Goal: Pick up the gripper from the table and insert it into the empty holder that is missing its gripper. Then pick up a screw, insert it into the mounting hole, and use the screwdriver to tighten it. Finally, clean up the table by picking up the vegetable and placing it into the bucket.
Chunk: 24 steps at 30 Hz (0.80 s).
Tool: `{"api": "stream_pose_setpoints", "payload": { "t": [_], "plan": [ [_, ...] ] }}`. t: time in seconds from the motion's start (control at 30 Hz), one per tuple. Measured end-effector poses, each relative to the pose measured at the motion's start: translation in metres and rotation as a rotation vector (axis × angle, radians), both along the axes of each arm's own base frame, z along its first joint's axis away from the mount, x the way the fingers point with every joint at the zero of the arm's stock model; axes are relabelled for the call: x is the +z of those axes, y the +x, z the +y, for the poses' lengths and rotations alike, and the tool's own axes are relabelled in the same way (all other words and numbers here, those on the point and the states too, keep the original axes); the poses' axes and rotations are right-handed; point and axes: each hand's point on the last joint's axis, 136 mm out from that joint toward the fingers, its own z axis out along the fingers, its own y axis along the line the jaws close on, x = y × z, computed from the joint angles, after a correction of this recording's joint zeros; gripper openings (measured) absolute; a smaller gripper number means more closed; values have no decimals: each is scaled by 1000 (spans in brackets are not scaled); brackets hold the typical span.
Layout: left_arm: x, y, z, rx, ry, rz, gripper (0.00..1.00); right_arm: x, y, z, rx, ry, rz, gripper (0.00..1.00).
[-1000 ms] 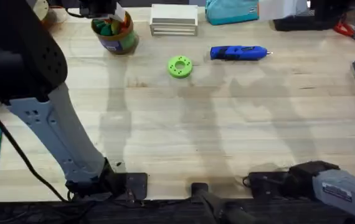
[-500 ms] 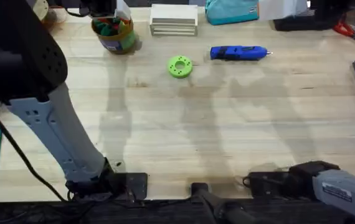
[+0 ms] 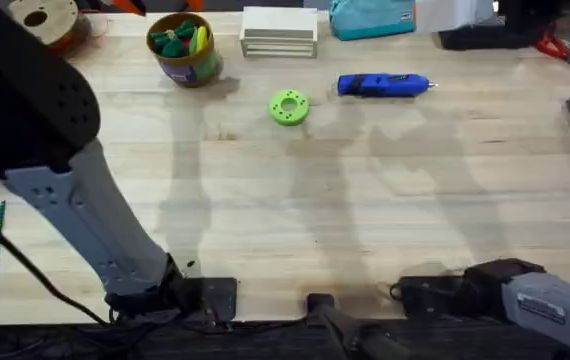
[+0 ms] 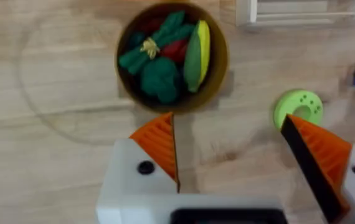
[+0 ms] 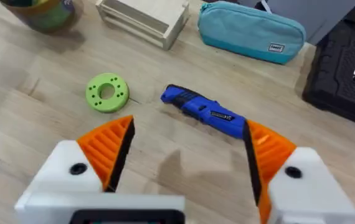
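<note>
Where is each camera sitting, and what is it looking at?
Overhead: above the table, facing down and forward; both arms' bases at the bottom.
Left wrist: on the left arm, looking down past the open left pincer into the bucket with the vegetable inside.
Right wrist: on the right arm, looking past the open right pincer at the screwdriver.
Shared: all three show the green ring disc.

The left arm [image 3: 35, 120] has pulled back from over the bucket [image 3: 183, 47], leaving its opening and the vegetable [image 3: 200, 40] inside uncovered from overhead.
</note>
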Motion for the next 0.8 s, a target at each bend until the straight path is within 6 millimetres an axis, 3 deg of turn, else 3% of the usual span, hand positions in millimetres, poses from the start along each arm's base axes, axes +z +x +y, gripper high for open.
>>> {"api": "stream_pose_setpoints", "payload": {
  "t": [0.17, 0.43, 0.8],
  "plan": [
    [31, -28, 8, 25, 5, -4, 985, 0, 0, 0, 0, 0, -1, 992],
    [68, -88, 20, 65, 98, 34, 988, 0, 0, 0, 0, 0, 0, 990],
    [142, -137, 13, 79, 128, -185, 987, 0, 0, 0, 0, 0, 0, 990]
  ]
}}
